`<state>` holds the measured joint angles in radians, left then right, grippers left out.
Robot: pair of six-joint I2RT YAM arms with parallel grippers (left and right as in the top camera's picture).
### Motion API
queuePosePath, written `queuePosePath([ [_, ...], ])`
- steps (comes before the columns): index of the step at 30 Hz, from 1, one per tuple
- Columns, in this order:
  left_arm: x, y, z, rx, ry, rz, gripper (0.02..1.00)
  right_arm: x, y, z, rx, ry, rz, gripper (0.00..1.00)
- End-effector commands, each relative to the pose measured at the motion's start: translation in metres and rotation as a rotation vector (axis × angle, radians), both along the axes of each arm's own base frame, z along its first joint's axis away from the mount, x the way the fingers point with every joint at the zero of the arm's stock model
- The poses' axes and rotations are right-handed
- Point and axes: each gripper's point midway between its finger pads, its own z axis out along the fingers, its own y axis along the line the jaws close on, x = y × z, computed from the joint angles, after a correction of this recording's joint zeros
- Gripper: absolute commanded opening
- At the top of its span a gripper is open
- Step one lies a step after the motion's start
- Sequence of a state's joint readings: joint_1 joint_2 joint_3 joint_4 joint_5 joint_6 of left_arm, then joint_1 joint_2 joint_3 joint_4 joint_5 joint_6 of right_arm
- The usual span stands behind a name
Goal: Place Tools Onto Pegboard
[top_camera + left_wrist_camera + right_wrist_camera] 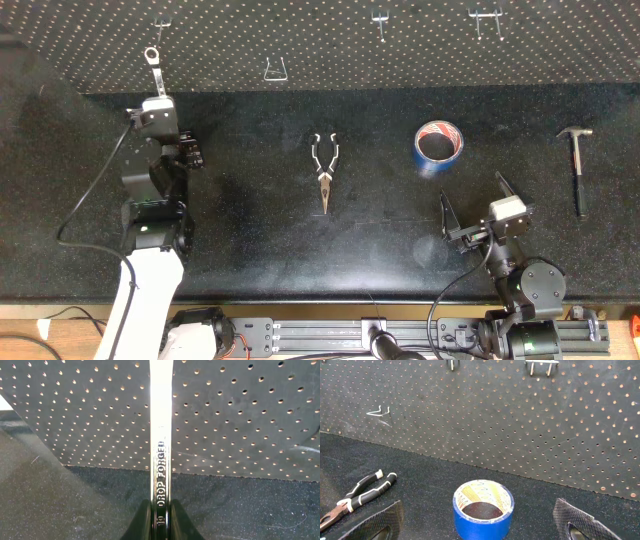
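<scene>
**R hand gaping, L hand clamped on wrench**

Closest to the arm bases, R hand sits over the black desk at right of centre. Its fingers are spread wide w/ nothing gripped.

Just beyond it stands a blue tape roll, flat on the desk w/ hole facing up. R wrist view puts the roll betw. the two fingers but farther out, touching neither.

Left of the roll, near desk centre, lie pliers. Nose points back toward the arm bases. The black-and-white handles are slightly apart and point toward the board.

Far right, well apart from the tape, lies a hammer w/ head toward the board and handle toward the bases.

Farther out on the left side, L hand is close to the desk's far edge. Both fingers are closed tight on the wrench shank.

The wrench runs straight out from betw. the fingers. In top view its ring end shows over the lower part of the pegboard. Can't tell whether it touches the board.

The pegboard is dark and perforated and rises along the desk's far edge. On it:
- a small hook above the wrench's ring end, apart from it
- a wire loop hook lower down, near the middle
- a single hook farther right
- a two-prong hook farthest right
</scene>
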<state>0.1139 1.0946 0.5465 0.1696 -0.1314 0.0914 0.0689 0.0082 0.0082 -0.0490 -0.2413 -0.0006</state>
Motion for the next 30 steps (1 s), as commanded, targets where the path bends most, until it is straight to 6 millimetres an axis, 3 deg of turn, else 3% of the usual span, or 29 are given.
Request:
queuePosePath([
  [1, 0.006, 0.002, 0.023, 0.001, -0.07, 0.016, 0.029, -0.001, 0.002, -0.001, 0.015, 0.004, 0.008, 0.976],
  [4, 0.012, 0.002, 0.027, -0.001, -0.076, 0.011, 0.029, -0.001, 0.002, -0.001, 0.015, 0.004, 0.008, 0.976],
  [7, 0.02, -0.001, 0.019, -0.011, -0.049, -0.009, 0.027, -0.001, 0.002, -0.001, 0.015, 0.005, 0.008, 0.976],
  [22, 0.033, -0.007, 0.005, -0.03, -0.014, -0.048, 0.029, -0.001, 0.002, -0.001, 0.015, 0.004, 0.008, 0.976],
  [23, 0.033, -0.006, 0.004, -0.03, -0.011, -0.047, 0.148, -0.001, 0.002, -0.001, 0.015, 0.004, 0.008, 0.976],
  [24, 0.034, -0.006, 0.004, -0.03, -0.01, -0.046, 0.435, -0.001, 0.002, -0.001, 0.015, 0.004, 0.008, 0.976],
  [25, 0.034, -0.006, 0.004, -0.029, -0.009, -0.044, 0.649, -0.001, 0.002, -0.001, 0.015, 0.004, 0.008, 0.976],
  [26, 0.033, -0.002, 0.004, -0.021, -0.009, -0.023, 0.991, -0.001, 0.002, -0.001, 0.015, 0.005, 0.008, 0.976],
  [28, 0.027, 0.017, 0.003, 0.021, 0.005, 0.084, 0.993, -0.001, 0.002, -0.001, 0.015, 0.004, 0.008, 0.976],
  [30, 0.015, 0.015, -0.004, 0.022, 0.062, 0.089, 0.996, -0.001, 0.002, -0.001, 0.015, 0.004, 0.008, 0.976],
])
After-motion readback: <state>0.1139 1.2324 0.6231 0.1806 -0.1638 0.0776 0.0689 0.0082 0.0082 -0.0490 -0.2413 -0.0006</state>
